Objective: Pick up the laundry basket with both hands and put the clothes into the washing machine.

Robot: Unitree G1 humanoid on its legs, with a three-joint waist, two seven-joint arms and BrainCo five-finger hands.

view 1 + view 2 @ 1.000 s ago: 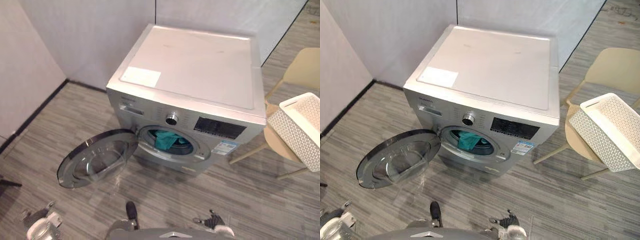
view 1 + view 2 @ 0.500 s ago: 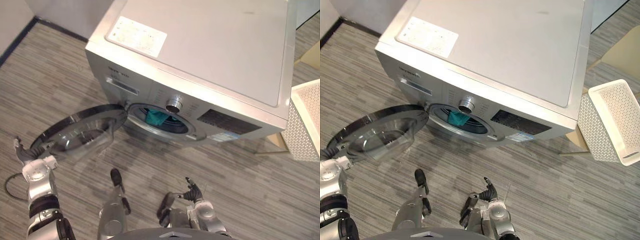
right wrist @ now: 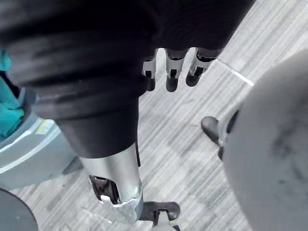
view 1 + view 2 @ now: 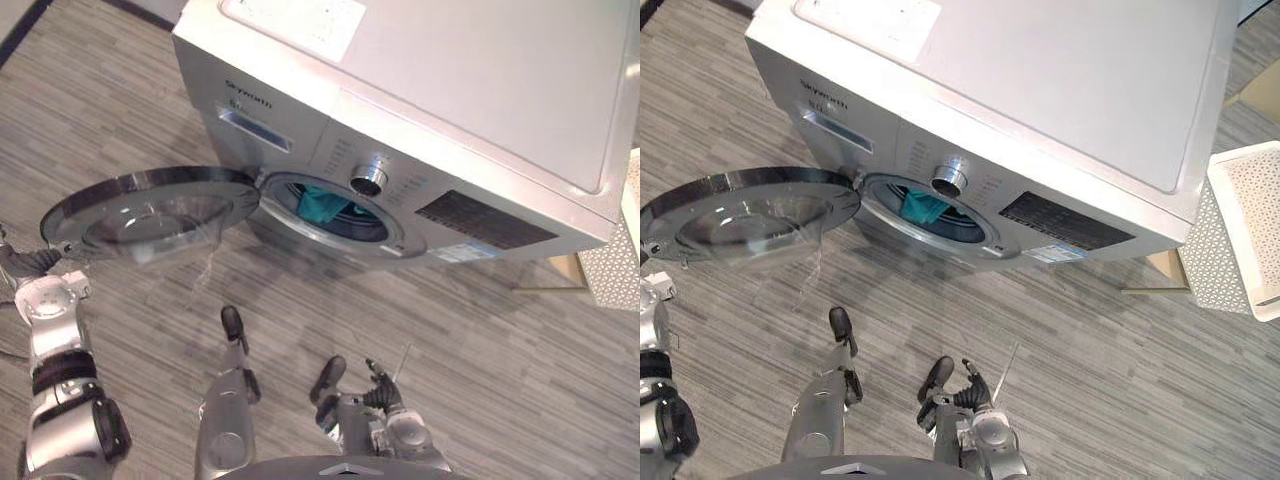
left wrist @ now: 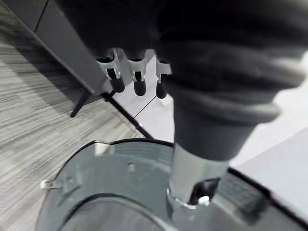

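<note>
The silver washing machine (image 4: 480, 90) stands with its round door (image 4: 150, 210) swung open to the left. A teal cloth (image 4: 322, 205) lies in the drum opening. The white perforated laundry basket (image 4: 1250, 230) sits to the right of the machine, with no hand on it. My left hand (image 4: 45, 297) hangs low at the left, just beside the door's outer rim, its fingers (image 5: 139, 79) straight and holding nothing. My right hand (image 4: 388, 402) hangs low over the floor in front of the machine, its fingers (image 3: 172, 72) relaxed and holding nothing.
A beige chair (image 4: 1165, 268) carries the basket at the right. Grey striped floor (image 4: 480, 340) spreads in front of the machine. The open door juts out over the floor at the left, close to my left arm.
The camera has tilted down and come closer to the machine, so the whole picture has shifted. My left hand has moved beside the door's rim. The basket now shows at the picture's right edge.
</note>
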